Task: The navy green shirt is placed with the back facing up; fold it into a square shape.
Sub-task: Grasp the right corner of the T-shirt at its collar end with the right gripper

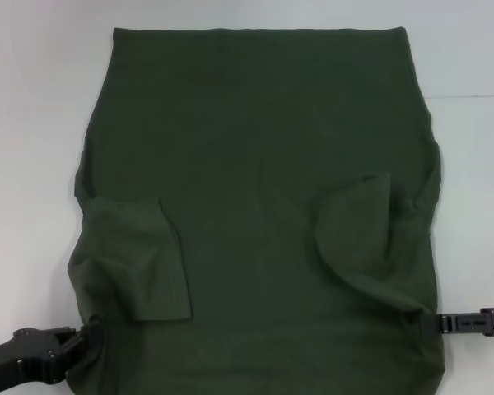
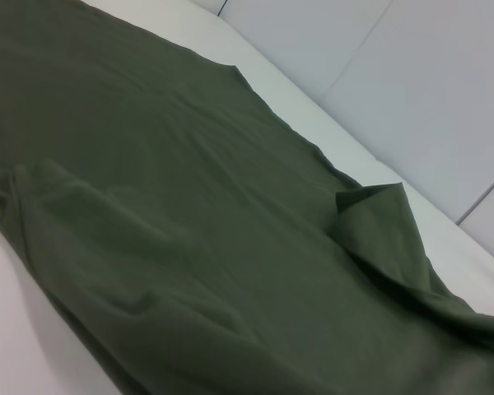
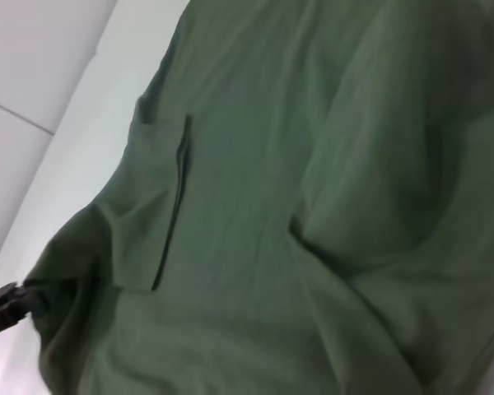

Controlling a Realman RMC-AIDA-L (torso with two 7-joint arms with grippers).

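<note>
Shirt (image 1: 255, 164) lies lengthwise, hem far; left pincer (image 1: 89, 339) and right pincer (image 1: 424, 322) grasping near corners.

Olive shirt (image 1: 255, 164) between two grippers, sleeves infolded

Soft matte cloth shirt (image 1: 255, 164), smooth white table (image 1: 33, 123)
</note>
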